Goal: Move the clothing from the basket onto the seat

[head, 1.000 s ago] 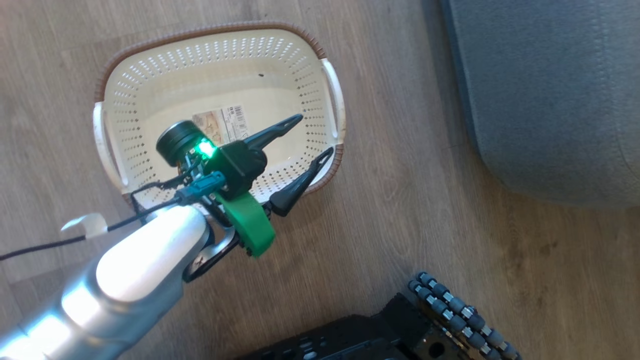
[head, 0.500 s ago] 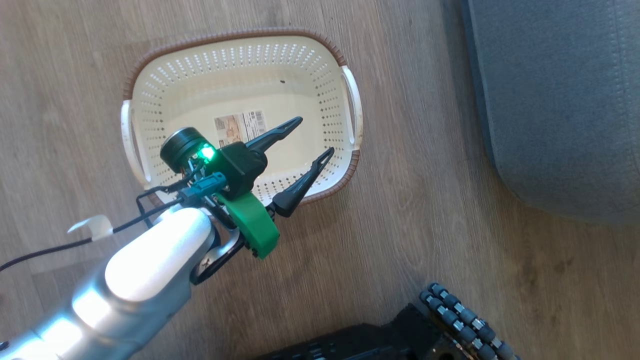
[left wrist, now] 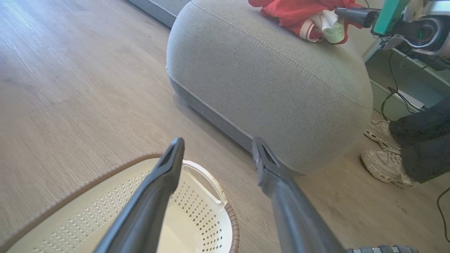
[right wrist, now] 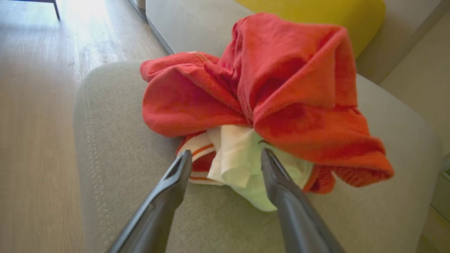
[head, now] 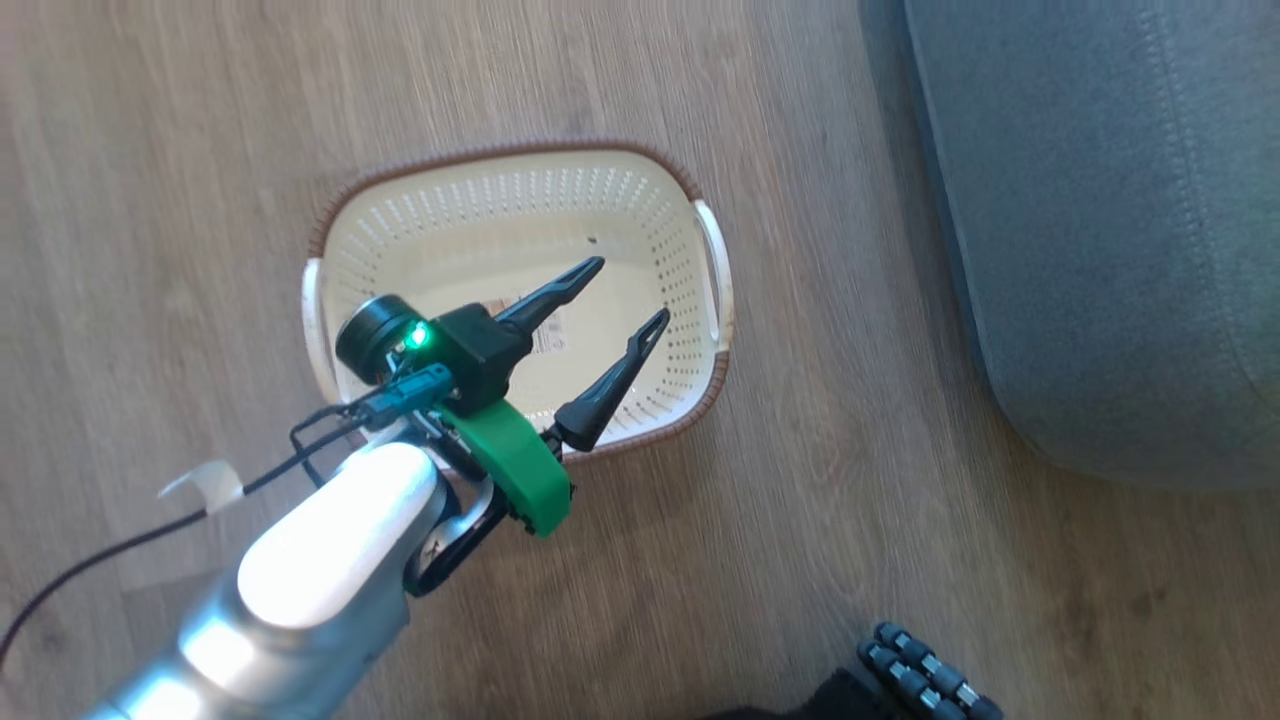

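The cream basket (head: 640, 200) stands on the wood floor and holds only a label on its bottom. My left gripper (head: 628, 292) hangs open over its right half, nothing between the fingers. In the left wrist view the same gripper (left wrist: 217, 142) points past the basket rim (left wrist: 197, 175) toward the grey seat (left wrist: 267, 77). The red and white clothing (right wrist: 281, 88) lies bunched on the seat (right wrist: 133, 196). My right gripper (right wrist: 225, 153) is open at its near edge, a white fold of the clothing between the fingertips.
A person's white shoes (left wrist: 383, 165) and dark trouser leg (left wrist: 422, 140) are beside the seat. A yellow cushion (right wrist: 316, 10) and a sofa lie behind the clothing. My dark wheeled base (head: 920, 680) shows at the bottom of the head view. Cables trail at far right.
The whole head picture has shifted, so the camera moved; the basket now sits lower in it. My left gripper stays open over the basket.
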`<state>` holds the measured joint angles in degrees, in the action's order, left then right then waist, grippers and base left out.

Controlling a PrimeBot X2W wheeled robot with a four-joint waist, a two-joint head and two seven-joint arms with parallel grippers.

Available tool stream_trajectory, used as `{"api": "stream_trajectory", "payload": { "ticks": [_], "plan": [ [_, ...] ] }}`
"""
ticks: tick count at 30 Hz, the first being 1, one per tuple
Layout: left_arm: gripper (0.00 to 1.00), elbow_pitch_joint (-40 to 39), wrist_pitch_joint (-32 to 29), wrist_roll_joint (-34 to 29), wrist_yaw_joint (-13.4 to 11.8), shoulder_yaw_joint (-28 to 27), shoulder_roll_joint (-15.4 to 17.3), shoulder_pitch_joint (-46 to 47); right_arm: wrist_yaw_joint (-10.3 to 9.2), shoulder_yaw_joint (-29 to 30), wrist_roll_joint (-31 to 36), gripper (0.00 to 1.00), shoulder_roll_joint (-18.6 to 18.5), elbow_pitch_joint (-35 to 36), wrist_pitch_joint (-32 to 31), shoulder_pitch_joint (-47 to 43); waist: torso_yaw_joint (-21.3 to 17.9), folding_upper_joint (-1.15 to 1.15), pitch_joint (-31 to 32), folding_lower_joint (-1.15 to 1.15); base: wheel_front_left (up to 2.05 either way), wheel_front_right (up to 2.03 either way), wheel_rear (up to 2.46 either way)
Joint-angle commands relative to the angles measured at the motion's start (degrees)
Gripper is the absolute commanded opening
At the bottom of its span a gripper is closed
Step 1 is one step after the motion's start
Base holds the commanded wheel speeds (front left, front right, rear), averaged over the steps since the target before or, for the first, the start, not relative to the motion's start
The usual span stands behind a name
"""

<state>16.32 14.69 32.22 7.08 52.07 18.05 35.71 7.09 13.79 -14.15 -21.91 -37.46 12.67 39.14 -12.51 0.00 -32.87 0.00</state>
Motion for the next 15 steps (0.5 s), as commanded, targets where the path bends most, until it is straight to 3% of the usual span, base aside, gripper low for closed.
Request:
{"api": "stream_trajectory", "payload": {
  "ticks": [1,9,15],
  "plan": [
    [1.00,-1.1,0.3,-0.7,0.1,-2.7,-0.1,-0.9,0.40,-1.6,-0.3,1.00,-0.8,3.1,0.2,-3.1,0.8,0.00,2.3,0.00,0.00,0.00,0.00],
    [1.00,0.1,0.3,-2.3,0.3,-7.2,-2.3,-4.2,0.40,-6.6,-1.0,1.00,1.0,10.8,-0.9,-8.7,3.8,0.00,7.5,0.00,0.00,0.00,0.00],
    [1.00,1.5,0.3,-4.2,0.3,-15.7,-4.6,-8.1,0.40,-13.4,-3.4,1.00,3.8,16.7,-1.3,-10.7,7.0,0.00,12.3,0.00,0.00,0.00,0.00]
  ]
}}
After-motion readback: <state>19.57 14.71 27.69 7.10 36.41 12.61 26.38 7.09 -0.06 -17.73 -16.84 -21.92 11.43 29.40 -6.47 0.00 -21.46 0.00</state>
